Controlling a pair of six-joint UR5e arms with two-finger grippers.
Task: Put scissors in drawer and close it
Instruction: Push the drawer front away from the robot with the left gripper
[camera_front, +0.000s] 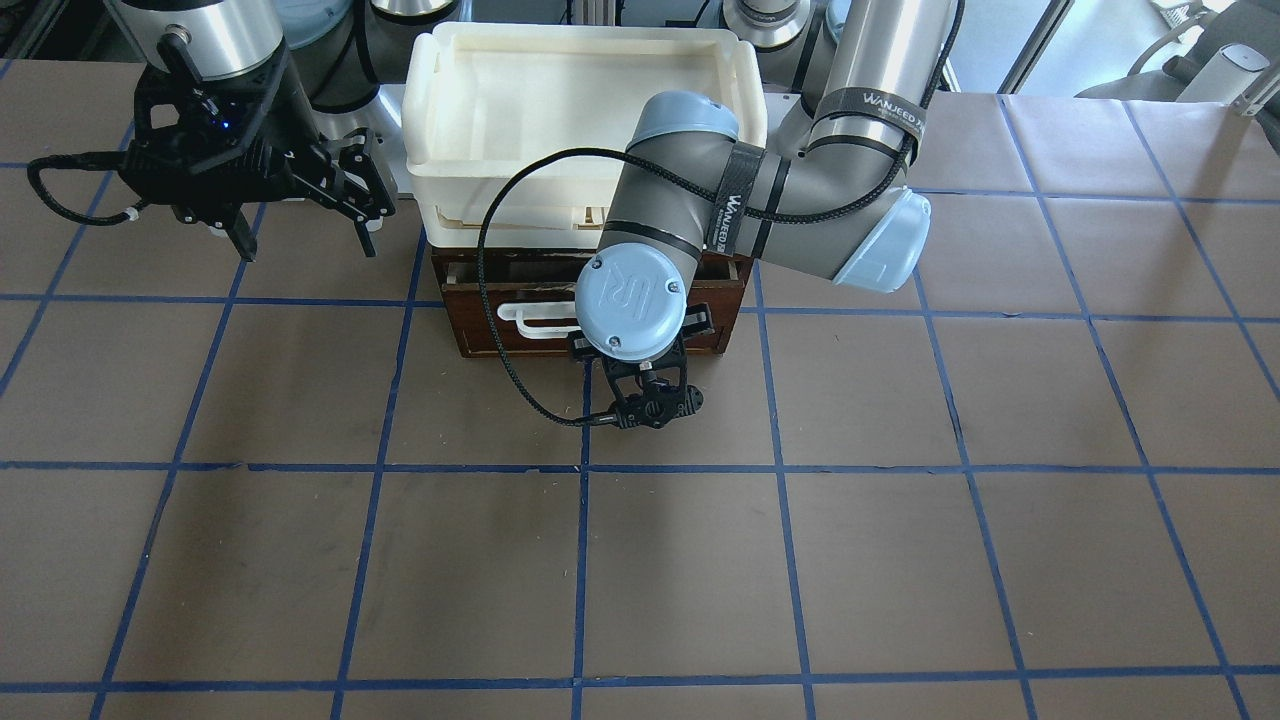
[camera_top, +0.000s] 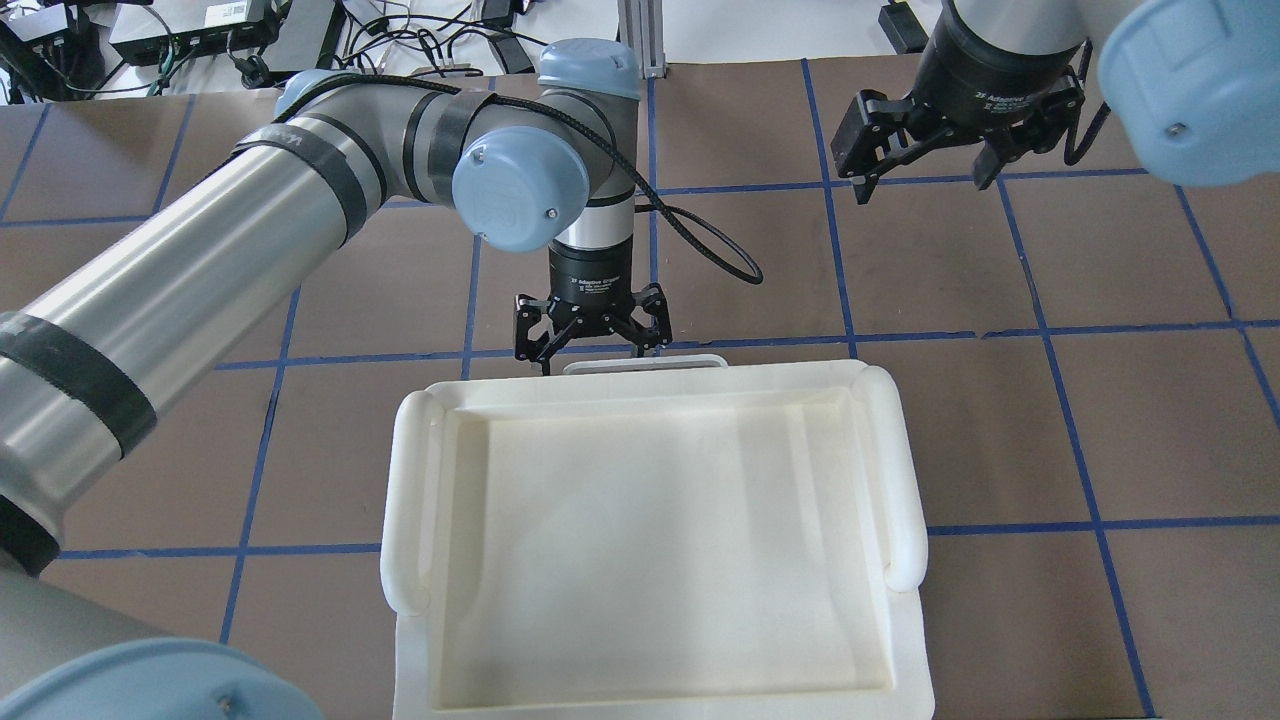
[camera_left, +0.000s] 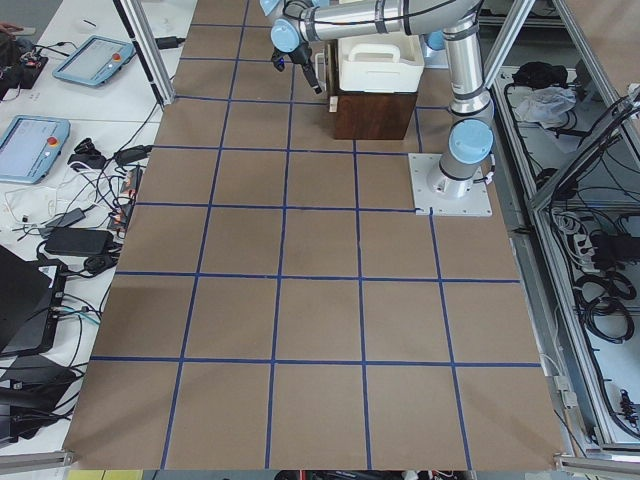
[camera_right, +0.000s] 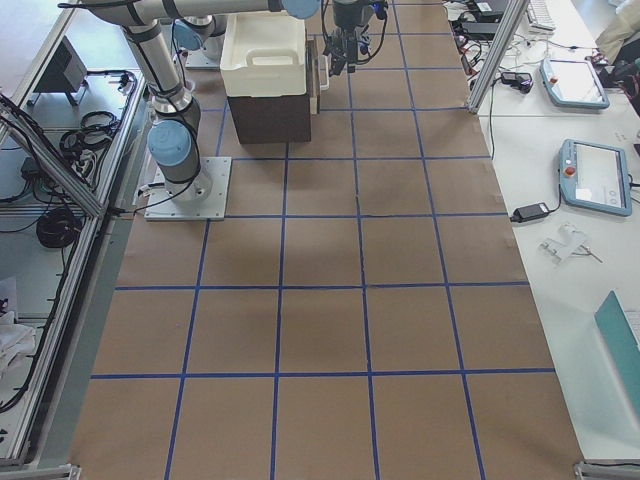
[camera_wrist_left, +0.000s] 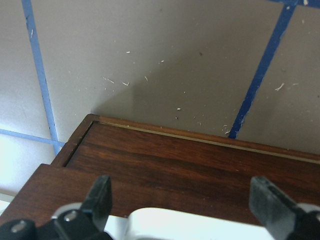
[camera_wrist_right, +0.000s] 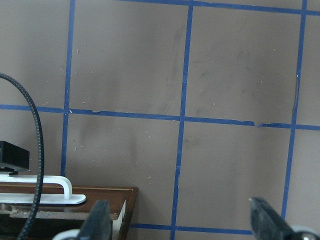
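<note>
The dark brown drawer (camera_front: 480, 310) with its white bar handle (camera_front: 530, 318) sits under a cream tray. It looks pulled out a short way, and I cannot see inside it. My left gripper (camera_top: 592, 352) is open at the drawer front, its fingers straddling the handle (camera_top: 645, 362). In the left wrist view the gripper (camera_wrist_left: 185, 200) has its fingers wide apart over the wood (camera_wrist_left: 200, 160). My right gripper (camera_front: 308, 245) hangs open and empty above the table beside the drawer; it also shows in the overhead view (camera_top: 920, 185). The scissors are out of view.
A cream-white plastic tray (camera_top: 410, 500) stands on top of the drawer unit (camera_left: 373, 115) and hides most of it from above. The brown table with blue grid lines (camera_front: 640, 560) spreads in front. The left arm's black cable (camera_front: 500, 330) loops by the handle.
</note>
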